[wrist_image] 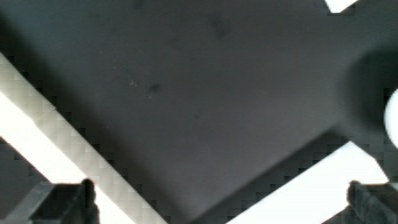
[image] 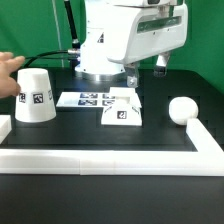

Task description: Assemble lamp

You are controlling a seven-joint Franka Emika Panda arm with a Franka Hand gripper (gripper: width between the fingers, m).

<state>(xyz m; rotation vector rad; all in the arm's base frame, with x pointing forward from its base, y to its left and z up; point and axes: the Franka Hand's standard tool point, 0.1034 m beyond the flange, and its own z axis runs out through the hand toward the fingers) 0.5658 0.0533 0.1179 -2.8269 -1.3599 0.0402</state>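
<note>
- Table (image: 70, 132): black and matte, it is carrying every loose part.
- Arm (image: 125, 35): white, it is hanging over the far middle of the table, to the right of the marker board.
- Border rail (image: 100, 156): long and white, it is running along the near edge and turning far-ward at both ends.
- Marker board (image: 88, 100): flat and tagged, it is lying at the middle.
- Shade (image: 32, 97): it is standing upright, narrow end up, at the exterior view's left, well apart from the base.
- Base (image: 122, 112): it is sitting at the centre, just beside the marker board's right end.
- Bulb (image: 182, 110): it is resting at the exterior view's right, near the rail, well apart from the base.
- Person's hand (image: 8, 73): it is reaching in at the left edge, just beside the shade's top; whether they touch cannot be told.
- Gripper (wrist_image: 214, 205): its fingers (wrist_image: 59, 203) are standing wide apart, gripping nothing, over bare table.
</note>
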